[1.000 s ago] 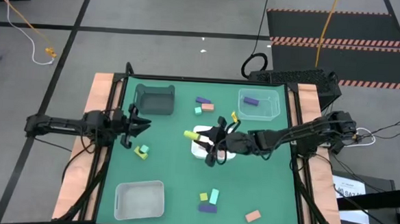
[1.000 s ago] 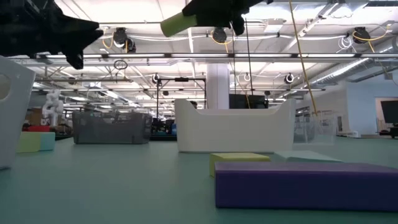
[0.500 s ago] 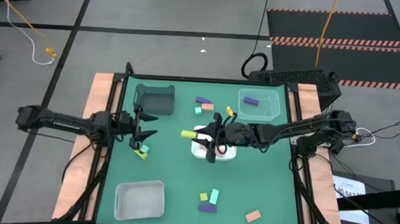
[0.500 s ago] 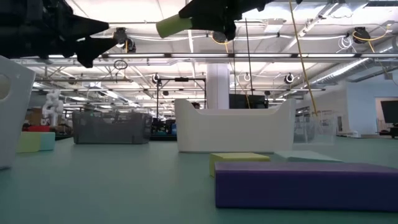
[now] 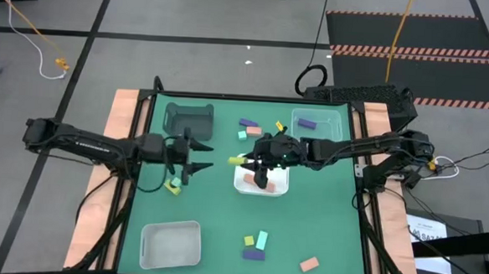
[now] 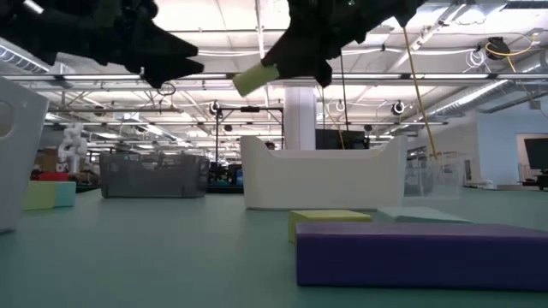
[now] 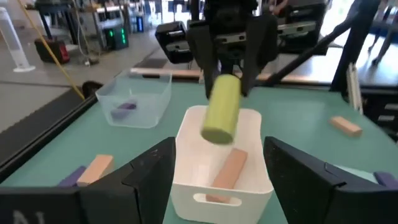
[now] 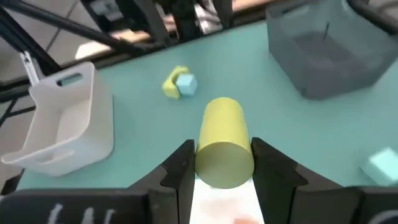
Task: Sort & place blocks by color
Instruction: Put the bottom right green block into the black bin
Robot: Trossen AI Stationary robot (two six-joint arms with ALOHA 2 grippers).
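Note:
My right gripper [image 5: 252, 158] is shut on a yellow cylinder block [image 5: 236, 160], in the air over the left edge of a small white tray [image 5: 261, 186]. A salmon-pink block [image 5: 264, 178] lies in that tray. The cylinder also shows in the left wrist view [image 7: 222, 116] and the low view [image 6: 254, 79]. My left gripper [image 5: 201, 156] is open and empty, left of the tray, its fingers pointing at the cylinder. A yellow and a mint block [image 5: 173, 184] lie on the mat under the left arm. My right gripper pinches the cylinder's curved sides [image 8: 219, 163] between its two fingers [image 8: 180, 168], at the end nearer the wrist. The fingers lie along the cylinder, coming from the table's right. The cylinder sticks out past the fingertips, lifted clear, its free end [image 6: 246, 84] tilted down.
A clear tray [image 5: 316, 139] with a purple block [image 5: 307, 122] stands far right, a dark grey tray [image 5: 188, 120] far left, a white tray [image 5: 172, 242] near left. Loose blocks lie at the far middle [image 5: 247, 126] and near middle [image 5: 256, 242]; a salmon one [image 5: 308, 264] lies near right.
My left gripper has moved toward the table's right, closer to the small white tray, still open. My right gripper has swung toward the far edge and come lower with the yellow cylinder, whose free end has tipped from nearly level to slanting down.

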